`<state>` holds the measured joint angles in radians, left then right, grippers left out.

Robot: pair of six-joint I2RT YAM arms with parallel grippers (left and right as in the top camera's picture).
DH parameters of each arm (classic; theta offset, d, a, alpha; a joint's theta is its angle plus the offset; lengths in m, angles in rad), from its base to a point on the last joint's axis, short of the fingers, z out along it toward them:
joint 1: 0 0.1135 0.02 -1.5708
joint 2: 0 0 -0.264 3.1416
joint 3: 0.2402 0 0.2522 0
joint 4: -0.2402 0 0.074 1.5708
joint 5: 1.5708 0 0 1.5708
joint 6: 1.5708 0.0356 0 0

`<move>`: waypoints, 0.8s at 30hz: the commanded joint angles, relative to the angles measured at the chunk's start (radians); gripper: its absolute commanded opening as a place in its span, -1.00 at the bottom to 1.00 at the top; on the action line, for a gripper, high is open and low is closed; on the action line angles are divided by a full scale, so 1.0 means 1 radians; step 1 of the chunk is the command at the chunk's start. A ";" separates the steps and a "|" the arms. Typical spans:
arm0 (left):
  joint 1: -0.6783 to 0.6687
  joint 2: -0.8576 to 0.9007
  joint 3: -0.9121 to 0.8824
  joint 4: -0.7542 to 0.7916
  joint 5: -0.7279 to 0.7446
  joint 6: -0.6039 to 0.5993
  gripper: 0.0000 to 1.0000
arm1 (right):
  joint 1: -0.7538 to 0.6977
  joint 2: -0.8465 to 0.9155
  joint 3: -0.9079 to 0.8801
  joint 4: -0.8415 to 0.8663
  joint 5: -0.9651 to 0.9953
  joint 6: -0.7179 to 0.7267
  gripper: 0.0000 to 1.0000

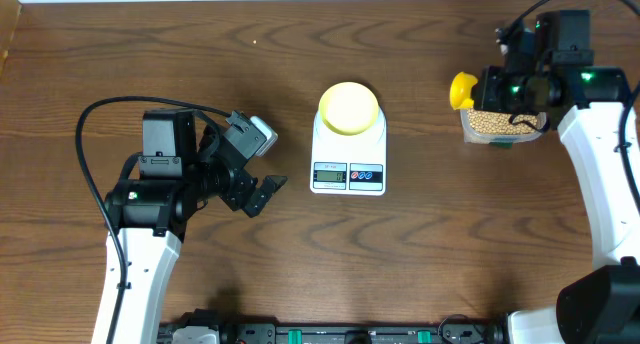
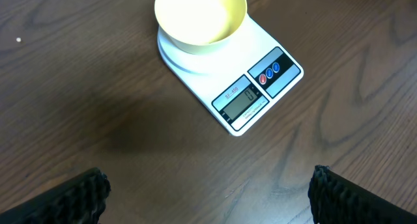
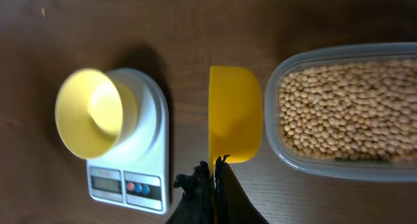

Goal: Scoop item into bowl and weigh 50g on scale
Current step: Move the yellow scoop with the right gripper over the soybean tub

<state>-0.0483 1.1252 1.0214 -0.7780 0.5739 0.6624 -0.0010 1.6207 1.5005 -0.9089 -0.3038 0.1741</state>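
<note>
We've got the right end effector (image 3: 214,177) pinching the scoop (image 3: 234,113) by its handle, just beside the tub (image 3: 281,149) of beans (image 3: 345,107), prob. to dip next. Bowl (image 1: 349,108) sits empty on the scale (image 1: 348,154) so wt reads direct. The left end effector (image 1: 262,164) hangs spread wide, well apart.

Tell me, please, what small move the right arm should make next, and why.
Probably shift the scoop over the tub and dip it into the beans: the right gripper is shut on its handle, it hangs beside the tub, and the bowl on the scale is empty.
</note>
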 commanded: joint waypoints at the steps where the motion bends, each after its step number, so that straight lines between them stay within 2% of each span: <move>1: 0.004 0.005 -0.006 0.000 0.013 0.014 0.99 | -0.035 -0.017 0.089 -0.025 0.011 0.100 -0.98; 10: 0.004 0.005 -0.006 0.000 0.013 0.014 0.99 | -0.150 -0.017 0.249 -0.338 0.122 0.085 -0.97; 18: 0.004 0.005 -0.006 0.000 0.013 0.014 0.99 | -0.203 0.031 0.267 -0.365 0.161 0.039 -0.97; 24: 0.004 0.005 -0.006 0.000 0.013 0.014 0.99 | -0.209 0.191 0.450 -0.450 0.184 -0.013 -0.97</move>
<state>-0.0483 1.1252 1.0214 -0.7780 0.5739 0.6628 -0.2016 1.7168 1.8381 -1.3186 -0.1539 0.2142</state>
